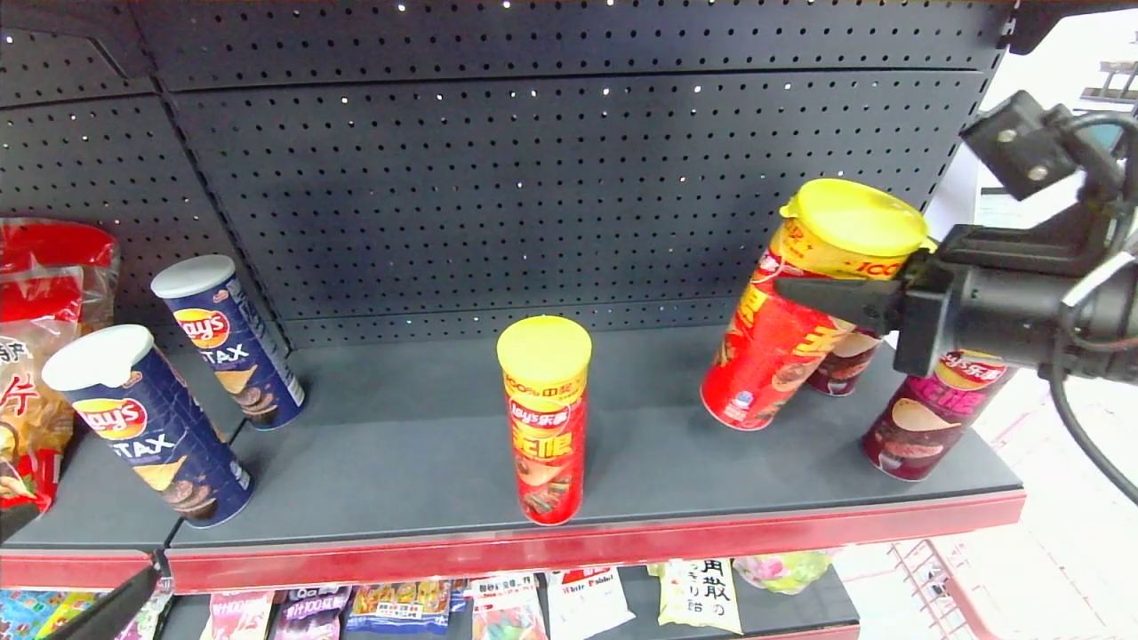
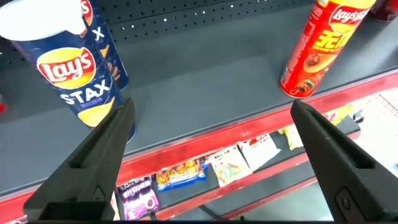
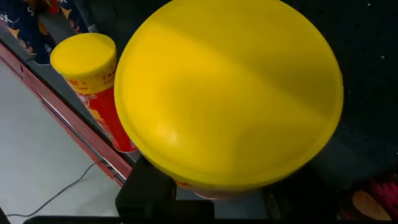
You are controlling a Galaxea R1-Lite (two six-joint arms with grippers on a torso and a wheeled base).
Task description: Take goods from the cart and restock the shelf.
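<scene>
My right gripper (image 1: pixel 845 298) is shut on a red chip can with a yellow lid (image 1: pixel 787 329), holding it tilted just above the right part of the dark shelf (image 1: pixel 418 444). Its yellow lid (image 3: pixel 230 93) sits close under the right wrist camera. Another red can with a yellow lid (image 1: pixel 543 420) stands upright near the shelf's front middle, also the red can (image 3: pixel 93 87) and red can (image 2: pixel 317 46). Two maroon cans (image 1: pixel 929 413) stand behind and right of the held one. My left gripper (image 2: pixel 211 155) hangs open below the shelf's red front edge (image 2: pixel 205 134), near a blue can (image 2: pixel 71 68).
Two blue cans with white lids (image 1: pixel 147 427) (image 1: pixel 228 342) stand at the shelf's left. Red snack bags (image 1: pixel 40 356) fill the far left. Packets (image 1: pixel 498 604) lie on the lower shelf. A red cart frame (image 1: pixel 942 587) shows at the bottom right. Perforated back panel (image 1: pixel 533 196) behind.
</scene>
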